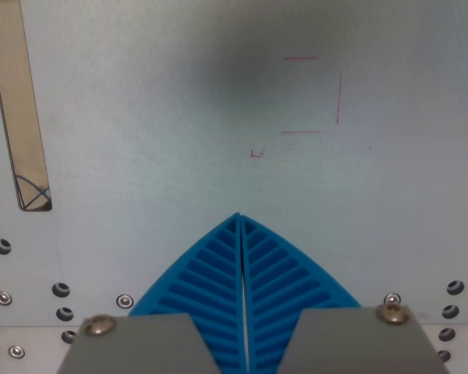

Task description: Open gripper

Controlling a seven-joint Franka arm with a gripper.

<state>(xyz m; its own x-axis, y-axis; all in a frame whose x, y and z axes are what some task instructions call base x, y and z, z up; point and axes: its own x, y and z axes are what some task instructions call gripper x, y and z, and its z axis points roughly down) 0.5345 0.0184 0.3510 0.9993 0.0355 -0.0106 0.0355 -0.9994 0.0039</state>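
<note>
My gripper [240, 220] fills the bottom middle of the wrist view. Its two blue ribbed fingers [210, 273] press together along a thin seam and meet in a point, with nothing between them. The grey finger mounts with brass screws sit at the bottom edge. The gripper hangs above a pale white board [156, 117] and does not touch any object.
Thin red pen marks [337, 97] form a partial square at the upper right, with a small red mark [256, 154] near the middle. A tan slot [19, 109] runs down the wrist view's left edge. Screw holes [61, 290] line the board's lower part.
</note>
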